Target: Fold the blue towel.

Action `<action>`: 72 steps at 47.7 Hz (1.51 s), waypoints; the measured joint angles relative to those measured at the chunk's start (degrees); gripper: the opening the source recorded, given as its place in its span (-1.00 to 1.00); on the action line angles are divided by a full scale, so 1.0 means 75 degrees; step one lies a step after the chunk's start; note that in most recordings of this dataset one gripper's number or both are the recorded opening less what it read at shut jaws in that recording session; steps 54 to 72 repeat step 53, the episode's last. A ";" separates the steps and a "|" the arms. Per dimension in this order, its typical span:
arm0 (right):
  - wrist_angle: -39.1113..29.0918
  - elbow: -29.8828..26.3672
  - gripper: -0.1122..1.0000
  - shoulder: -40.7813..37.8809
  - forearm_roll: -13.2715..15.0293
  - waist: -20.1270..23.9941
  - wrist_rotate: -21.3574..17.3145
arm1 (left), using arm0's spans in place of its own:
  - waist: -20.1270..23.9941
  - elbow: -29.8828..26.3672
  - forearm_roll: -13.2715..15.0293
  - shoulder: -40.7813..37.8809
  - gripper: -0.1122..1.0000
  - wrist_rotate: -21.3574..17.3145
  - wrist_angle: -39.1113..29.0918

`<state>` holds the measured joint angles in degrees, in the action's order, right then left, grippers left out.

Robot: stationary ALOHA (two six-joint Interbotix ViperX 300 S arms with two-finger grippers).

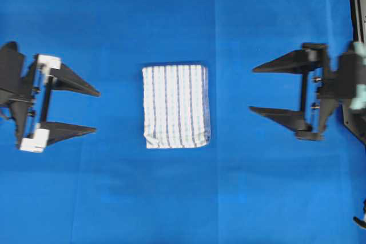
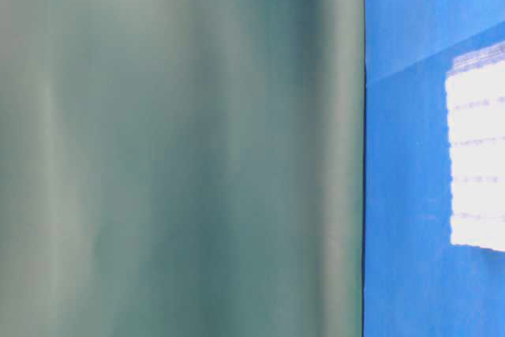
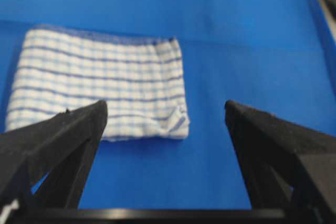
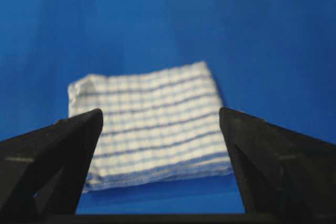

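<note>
The white woven towel with thin dark-blue and light-blue stripes [image 1: 176,106] lies folded into a compact, near-rectangular pad at the middle of the overhead frame, on the smooth, plain solid-blue table covering [image 1: 183,198]. Its weave reads as a faint check crossed by darker lines, and in the overhead view those stripes run from the top edge of the pad to the bottom one. The pad's upper edge looks straight and stacked in layers, while its lower left corner is slightly rumpled and rounded. In the left wrist view a small fold of cloth turns up at the pad's lower right corner, and a darker hemmed edge runs along its far side. The left gripper [image 1: 96,111], with matte black wedge-shaped fingers on a mount with white blocks, sits at the left edge of the overhead frame, jaws spread wide and holding nothing, well apart from the towel. The right gripper [image 1: 251,88], all black with the same tapering fingers, sits at the right edge, likewise spread and empty, apart from the cloth. In the table-level view a blurred grey-green surface [image 2: 181,147] fills the left and middle of the frame.
</note>
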<state>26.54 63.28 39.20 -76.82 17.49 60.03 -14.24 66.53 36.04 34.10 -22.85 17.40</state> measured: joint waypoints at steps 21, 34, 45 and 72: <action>-0.0187 0.1359 0.72 0.1559 -0.0012 0.0012 0.0469 | 0.0000 0.1371 0.0000 0.2426 0.78 -0.1324 0.0000; -0.0023 0.1945 0.70 0.2027 -0.0023 0.0012 0.0422 | 0.0141 0.2121 0.0000 0.3305 0.78 -0.1359 -0.0035; 0.0047 0.2320 0.66 0.2180 -0.0047 0.0012 0.0188 | 0.0445 0.2437 0.0000 0.3398 0.78 -0.1348 -0.0094; 0.0059 0.2355 0.66 0.2180 -0.0047 0.0012 0.0176 | 0.0445 0.2437 0.0000 0.3410 0.78 -0.1371 -0.0094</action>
